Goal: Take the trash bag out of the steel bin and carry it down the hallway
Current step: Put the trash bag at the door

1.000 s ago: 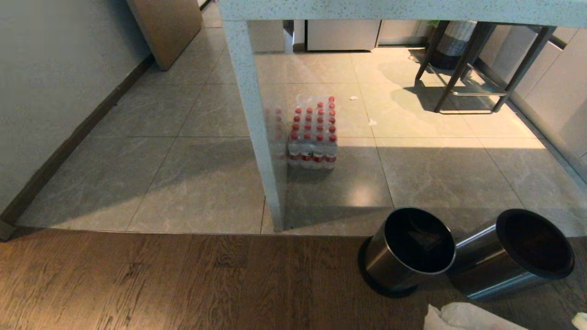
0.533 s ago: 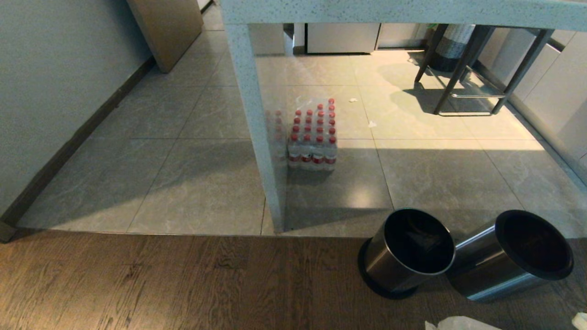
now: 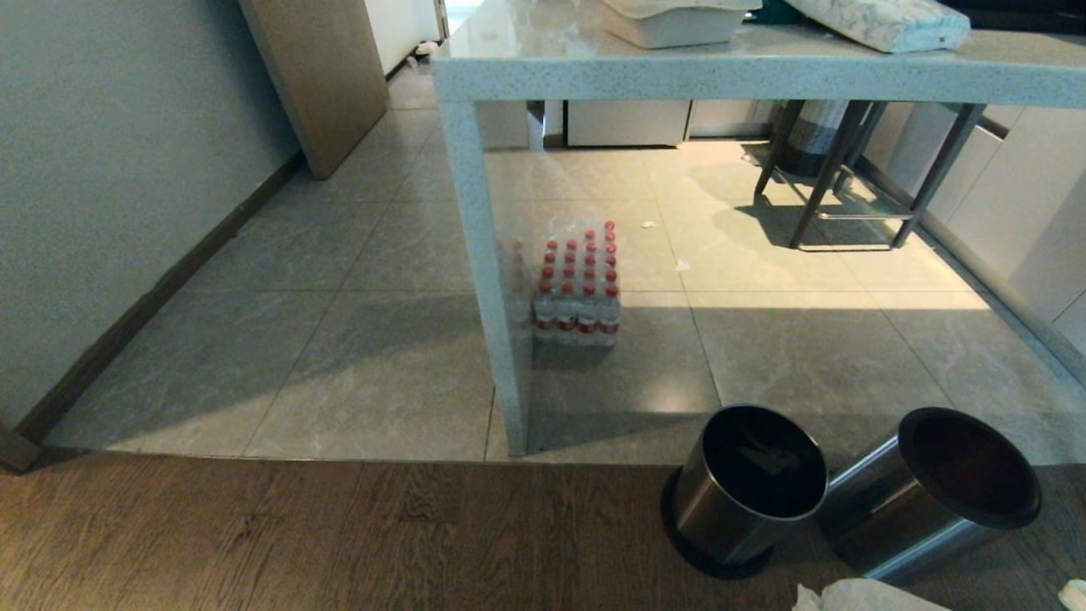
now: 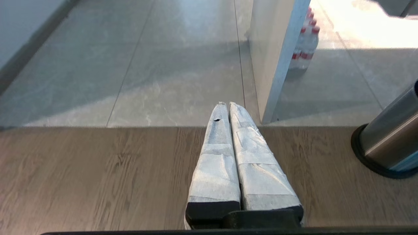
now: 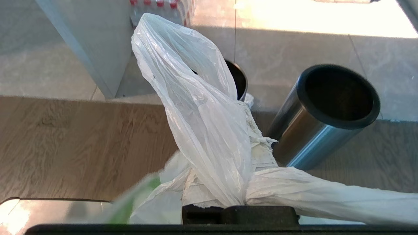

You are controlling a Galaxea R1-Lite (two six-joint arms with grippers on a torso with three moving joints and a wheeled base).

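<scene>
The right end effector (image 5: 240, 209) is sitting clamped on the trash bag (image 5: 202, 124), with the thin whitish plastic bunching up at the fingers and billowing out ahead of it, one twisted strand trailing off to the side. A bit of green print is showing on the bag close to the wrist. Just past the bag, two steel cans are standing where the wood-plank floor (image 3: 339, 535) meets the grey tiles (image 3: 373, 373): the steel bin (image 3: 747, 488) is sitting upright on its black base with a dark inside, and beside it, touching or nearly so, a second bin (image 3: 933, 492) with a black top ring is standing upright too. In the head view only a scrap of the bag is peeking in at the bottom edge. The left end effector (image 4: 226, 104) is hanging idle over the wood floor with its wrapped fingers pressed together and nothing between them, the surface's pale leg (image 3: 488, 280) just beyond it. A shrink-wrapped pack of red-capped bottles (image 3: 577, 284) is sitting on the tiles under the surface, well beyond both end effectors.
</scene>
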